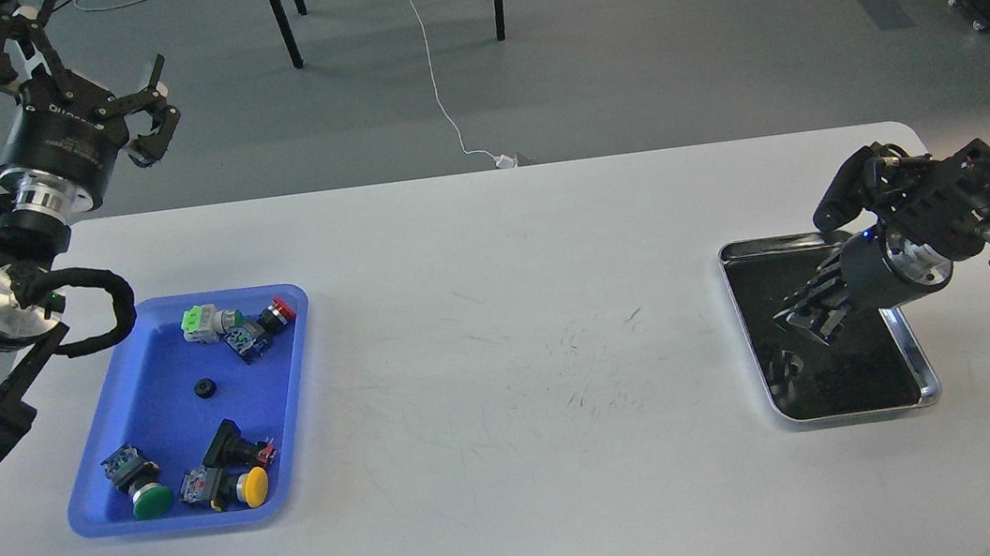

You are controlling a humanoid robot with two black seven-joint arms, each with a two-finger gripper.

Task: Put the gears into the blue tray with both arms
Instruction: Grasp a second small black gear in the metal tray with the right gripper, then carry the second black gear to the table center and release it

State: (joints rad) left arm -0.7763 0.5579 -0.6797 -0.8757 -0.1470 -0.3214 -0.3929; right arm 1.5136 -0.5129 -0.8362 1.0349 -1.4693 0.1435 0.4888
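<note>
One gear (205, 388) shows plainly: a small black toothed wheel lying flat near the middle of the blue tray (127, 419), among the push-button switches (238, 325) but touching none. No other gear can be picked out; if more remain, they are lost against the dark, mirror-like bottom of the steel tray (925, 376) at the tabletop's (536, 462) three o'clock side.

The right claw (803, 313) hangs low over that steel tray, pointing toward nine o'clock; its dark fingers merge with their reflection, so its opening and any load cannot be told.

The left claw (115, 88) is raised beyond the tabletop's far left corner, at about eleven o'clock from the blue tray, fingers spread wide and empty.

Judging by position, the right arm is far nearer the steel tray.
</note>
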